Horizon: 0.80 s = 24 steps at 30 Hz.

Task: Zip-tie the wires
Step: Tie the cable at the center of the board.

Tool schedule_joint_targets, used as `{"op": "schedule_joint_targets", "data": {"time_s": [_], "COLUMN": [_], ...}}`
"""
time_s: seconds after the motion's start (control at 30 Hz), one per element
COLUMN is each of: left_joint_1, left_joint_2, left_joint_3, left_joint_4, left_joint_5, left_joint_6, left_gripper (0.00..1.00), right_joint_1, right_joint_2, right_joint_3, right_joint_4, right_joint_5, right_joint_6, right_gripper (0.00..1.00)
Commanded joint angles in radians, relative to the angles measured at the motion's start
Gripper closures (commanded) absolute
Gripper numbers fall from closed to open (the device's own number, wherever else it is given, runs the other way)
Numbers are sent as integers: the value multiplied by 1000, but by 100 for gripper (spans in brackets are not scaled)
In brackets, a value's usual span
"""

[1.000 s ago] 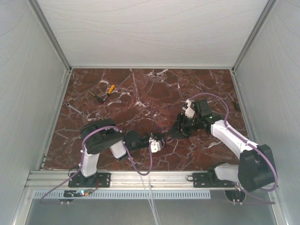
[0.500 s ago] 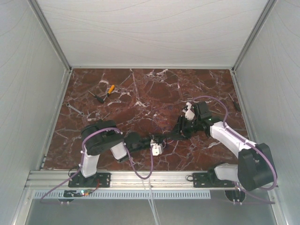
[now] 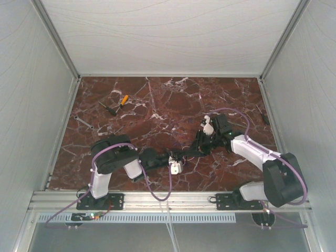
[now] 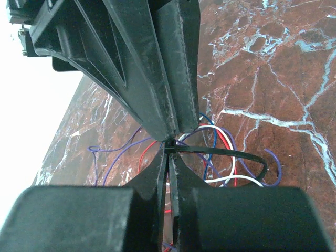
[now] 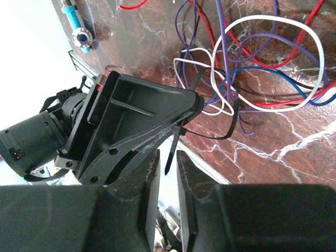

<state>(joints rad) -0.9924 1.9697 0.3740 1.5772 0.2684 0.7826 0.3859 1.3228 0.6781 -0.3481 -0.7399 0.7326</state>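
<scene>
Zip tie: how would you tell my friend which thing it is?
On the red marble table, find the tangle of thin wires near the front middle. The zip tie is the strap looped round some of them, with one end pinched in the left gripper. It alone is a flat black strip; the wires are round strands, mostly white, red, blue and purple.

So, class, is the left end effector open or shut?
Shut: the left end effector pinches the black zip tie, fingers meeting with no gap.
</scene>
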Motion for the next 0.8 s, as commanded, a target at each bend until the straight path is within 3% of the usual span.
{"op": "schedule_joint_targets", "data": {"time_s": [0.0,0.33,0.57,0.7,0.77], "left_joint_1": [-8,-18,-39,-45,-45], "left_joint_2": [-19,-27,-37,-56,-70], "left_joint_3": [20,14,6,-18,-37], "left_joint_4": [253,254,254,253,253], "left_joint_5": [12,9,-12,-30,-37], "left_joint_6": [23,35,67,59,45], "left_gripper": [100,100,100,68,61], "right_joint_1": [14,18,18,18,18], "right_joint_2": [15,31,15,-24,-43], "right_joint_3": [-15,-15,-17,-23,-38], "right_joint_4": [40,52,31,-3,5], "right_joint_5": [14,40,56,51,34], "right_joint_6": [21,16,-19,-64,-78], "right_gripper": [86,100,100,100,100]}}
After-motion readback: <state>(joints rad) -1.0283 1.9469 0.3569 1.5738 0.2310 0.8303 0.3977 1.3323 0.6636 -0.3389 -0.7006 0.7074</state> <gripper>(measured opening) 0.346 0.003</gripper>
